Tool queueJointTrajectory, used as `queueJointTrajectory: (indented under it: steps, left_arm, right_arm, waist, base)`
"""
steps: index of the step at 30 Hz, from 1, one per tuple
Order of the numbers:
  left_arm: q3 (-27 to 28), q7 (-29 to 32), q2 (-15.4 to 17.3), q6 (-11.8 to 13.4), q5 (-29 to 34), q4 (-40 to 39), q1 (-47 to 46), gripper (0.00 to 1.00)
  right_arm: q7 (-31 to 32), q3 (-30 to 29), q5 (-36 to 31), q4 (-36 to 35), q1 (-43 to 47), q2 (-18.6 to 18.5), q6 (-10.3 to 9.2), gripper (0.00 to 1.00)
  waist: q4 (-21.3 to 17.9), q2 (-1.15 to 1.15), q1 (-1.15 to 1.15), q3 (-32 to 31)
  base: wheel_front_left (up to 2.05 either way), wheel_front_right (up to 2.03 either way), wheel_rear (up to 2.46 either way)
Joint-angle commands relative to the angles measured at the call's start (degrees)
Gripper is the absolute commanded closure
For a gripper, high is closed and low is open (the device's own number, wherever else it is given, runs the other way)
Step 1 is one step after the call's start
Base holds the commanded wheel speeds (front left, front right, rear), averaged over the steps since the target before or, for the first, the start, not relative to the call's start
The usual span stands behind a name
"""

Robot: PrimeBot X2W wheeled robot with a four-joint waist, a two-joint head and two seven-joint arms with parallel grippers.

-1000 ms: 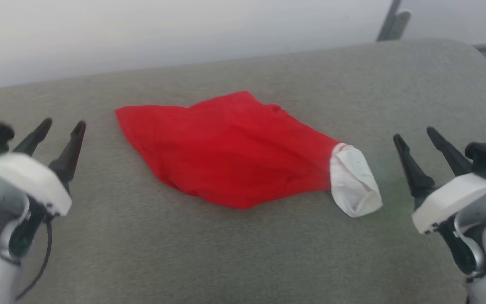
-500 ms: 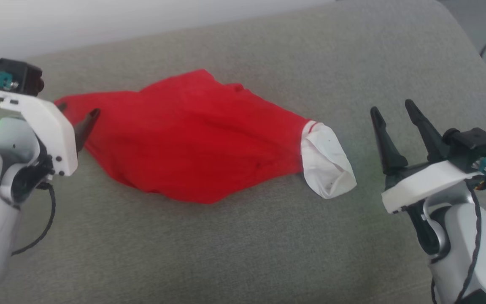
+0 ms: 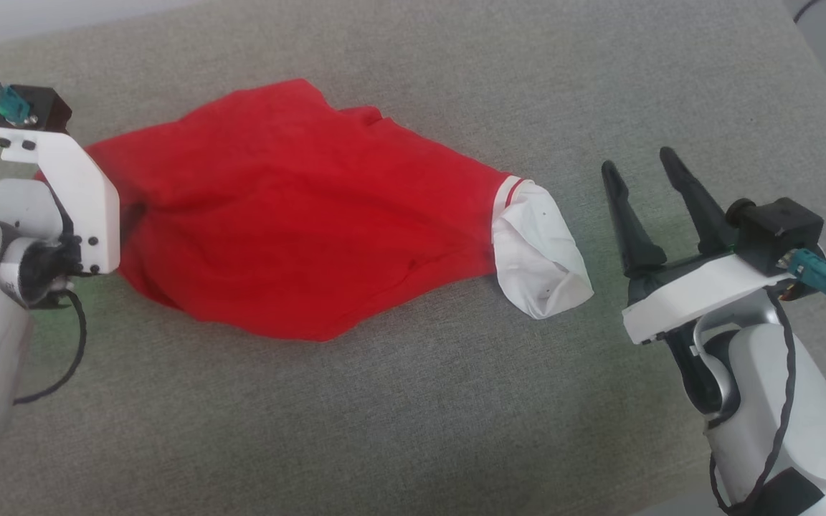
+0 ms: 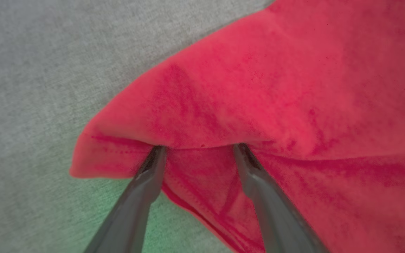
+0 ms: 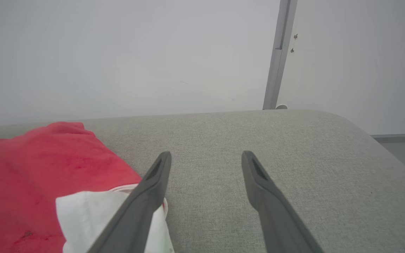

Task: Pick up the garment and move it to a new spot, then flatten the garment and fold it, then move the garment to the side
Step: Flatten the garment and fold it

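The garment (image 3: 298, 208) is bright red and lies crumpled on the grey cushion (image 3: 413, 408). Its white lining (image 3: 538, 265) is turned out at the right end, next to a thin white stripe. In the left wrist view my left gripper (image 4: 199, 147) stands open at the garment's (image 4: 276, 88) left corner. Both fingertips (image 4: 156, 154) are tucked under a raised fold of red fabric. In the head view its white mount (image 3: 69, 186) hides the fingers. My right gripper (image 3: 637, 159) is open over bare cushion, just right of the white end and apart from it. The right wrist view shows the right gripper (image 5: 206, 154) with the lining (image 5: 93, 214) beside its left finger.
The cushion's rounded right edge (image 3: 825, 100) drops to the floor, where a dark cable (image 3: 814, 7) lies. Behind the cushion is a pale wall (image 5: 118, 52) with a grey upright post (image 5: 276, 63). Bare cushion lies in front of the garment.
The head camera has tilted down. My left gripper has reached forward to the garment's left corner and slid its tips under the fold. The right gripper stays open beside the white end.
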Motion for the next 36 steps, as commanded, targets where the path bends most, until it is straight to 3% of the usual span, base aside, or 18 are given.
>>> queueJointTrajectory:
  steps: [1, 3, 4, 5, 12, 24, 30, 36]
  left_arm:
    - [-1.29, 0.71, -1.27, -0.12, 0.12, 2.53, 2.15, 0.00]
    - [-1.85, 0.82, -1.79, -0.14, 0.13, 4.34, 2.19, 0.00]
    - [-2.00, 0.70, -2.15, -0.31, -0.01, 5.16, 2.29, 0.08]
    - [-2.15, 0.25, -2.42, -0.62, -0.13, 5.70, 2.22, 1.00]
    - [-2.45, -1.52, -2.89, -2.59, -0.95, 7.06, -0.14, 1.00]
    - [-3.24, -0.79, -0.78, -3.96, -3.06, -1.90, 0.85, 1.00]
    - [-2.66, 2.35, 1.66, -2.21, -5.12, -10.44, 7.93, 1.00]
    - [-1.95, 7.10, 4.00, 1.73, -8.56, -20.18, 17.46, 1.00]
  right_arm:
    - [-0.37, 0.18, 0.45, 0.07, -0.61, 0.24, 0.00, 0.00]
    - [-0.43, 0.37, 0.51, 0.37, -1.00, 0.18, 0.00, 0.00]
    - [-0.50, 0.41, 0.62, 0.51, -1.20, 0.09, 0.00, 0.00]
    - [-0.63, 0.41, 0.69, 0.66, -1.32, 0.02, 0.00, 0.00]
    - [-0.73, -1.14, 0.43, 1.20, -0.95, -1.11, 0.00, 0.00]
    - [0.60, -4.48, -0.67, 0.39, 1.55, -2.58, 0.00, 0.00]
    - [1.77, -5.22, -1.06, -0.34, 2.71, -2.85, 0.00, 0.00]
    - [2.70, -6.15, -1.29, -1.08, 3.64, -3.04, 0.00, 0.00]
  waist:
    - [-0.20, 0.00, 0.00, 0.44]
    - [-0.22, 0.00, 0.00, 0.73]
    - [-0.15, 0.00, 0.00, 0.86]
    - [-0.05, 0.00, 0.00, 0.97]
    - [2.46, 0.00, 0.00, 0.24]
    - [9.57, 0.00, 0.00, -4.06]
    - [12.72, 0.00, 0.00, -5.96]
    - [14.96, 0.00, 0.00, -7.25]
  base:
    - [0.00, 0.00, 0.00]
    - [0.00, 0.00, 0.00]
    - [0.00, 0.00, 0.00]
    - [0.00, 0.00, 0.00]
    - [0.00, 0.00, 0.00]
    - [0.00, 0.00, 0.00]
    - [0.00, 0.00, 0.00]
    - [0.00, 0.00, 0.00]
